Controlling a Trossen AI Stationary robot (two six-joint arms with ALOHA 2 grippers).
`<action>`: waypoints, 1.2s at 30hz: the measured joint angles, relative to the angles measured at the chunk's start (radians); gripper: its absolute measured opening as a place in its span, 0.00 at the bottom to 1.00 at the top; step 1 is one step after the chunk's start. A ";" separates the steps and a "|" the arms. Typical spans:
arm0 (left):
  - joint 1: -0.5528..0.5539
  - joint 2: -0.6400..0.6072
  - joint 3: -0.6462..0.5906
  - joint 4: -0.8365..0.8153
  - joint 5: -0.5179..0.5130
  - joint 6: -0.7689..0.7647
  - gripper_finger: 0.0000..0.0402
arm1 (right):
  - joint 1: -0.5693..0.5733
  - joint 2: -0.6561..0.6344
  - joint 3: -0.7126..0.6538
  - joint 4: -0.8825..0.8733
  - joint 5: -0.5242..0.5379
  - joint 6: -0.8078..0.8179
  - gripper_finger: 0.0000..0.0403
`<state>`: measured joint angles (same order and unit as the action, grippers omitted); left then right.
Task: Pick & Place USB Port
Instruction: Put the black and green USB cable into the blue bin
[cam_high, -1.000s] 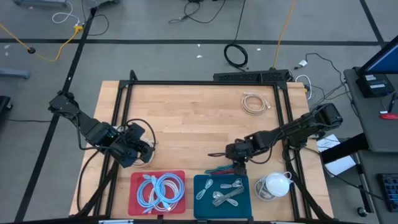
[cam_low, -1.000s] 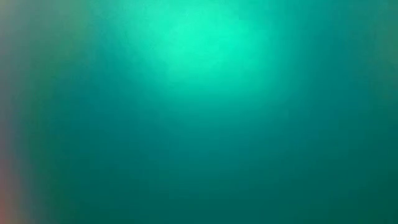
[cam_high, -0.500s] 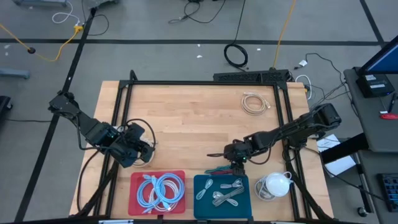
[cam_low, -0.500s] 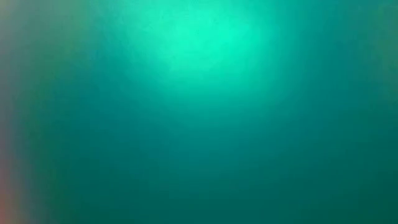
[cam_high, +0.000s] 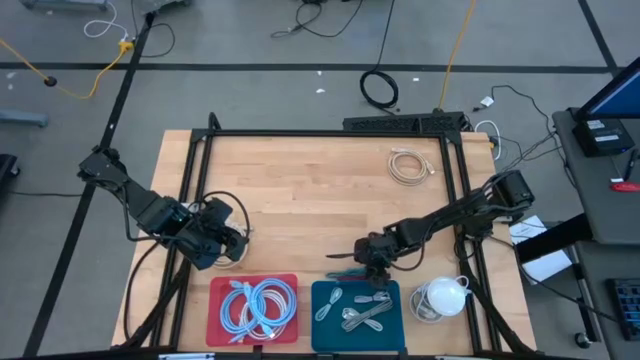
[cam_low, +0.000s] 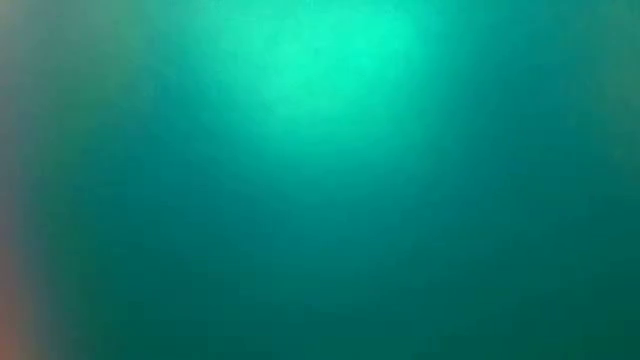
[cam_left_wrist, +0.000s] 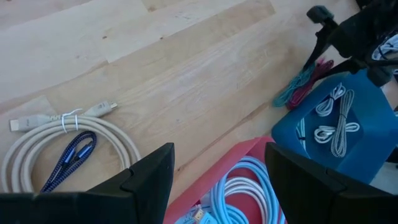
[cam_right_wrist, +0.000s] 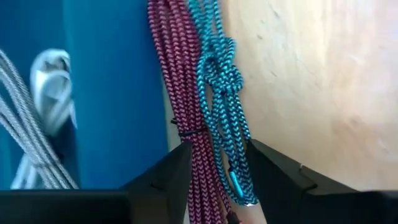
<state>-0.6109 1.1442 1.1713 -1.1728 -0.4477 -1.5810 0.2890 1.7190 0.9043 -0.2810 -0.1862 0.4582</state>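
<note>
A maroon braided cable (cam_right_wrist: 189, 93) and a teal braided cable (cam_right_wrist: 221, 74), each tied in a bundle, lie side by side on the wooden table against the far edge of the blue tray (cam_high: 325, 310). My right gripper (cam_right_wrist: 217, 180) is low over them (cam_high: 345, 272), pointing steeply down, open, one finger on each side of the pair. My left gripper (cam_left_wrist: 217, 186) hangs open above the table's left part (cam_high: 238, 243), over a beige cable coil (cam_left_wrist: 68, 134) with a blue cable inside it. My right gripper's fingers (cam_right_wrist: 168, 177) stand close on either side of the maroon and teal bundles near their ends (cam_right_wrist: 236, 180), coming from above and lying across the cables. Whether the fingers touch the cables I cannot tell. Both cables lie flat on the table.
The blue tray holds grey cables (cam_high: 362, 312). A red tray (cam_high: 218, 300) beside it holds light blue cables (cam_high: 255, 305). A white cable coil (cam_high: 405, 165) lies at the far right and a white object (cam_high: 445, 295) at the near right. The low view shows only a teal blur.
My right gripper has come down and a little toward the table's near left, onto the maroon and teal cables beside the blue tray. The cables have stayed where they were.
</note>
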 joint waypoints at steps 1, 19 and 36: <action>0.000 0.000 0.000 0.000 0.000 0.000 0.63 | 0.000 0.010 0.000 0.000 0.000 0.000 0.33; -0.002 0.000 0.000 -0.001 -0.022 0.012 0.63 | -0.190 -0.168 0.186 -0.184 0.235 0.044 0.01; -0.012 0.000 0.000 -0.007 -0.024 0.031 0.63 | 0.253 -0.133 0.361 -0.337 0.020 0.333 0.00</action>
<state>-0.6231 1.1442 1.1713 -1.1796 -0.4717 -1.5500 0.5418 1.5856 1.2652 -0.6179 -0.1661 0.7915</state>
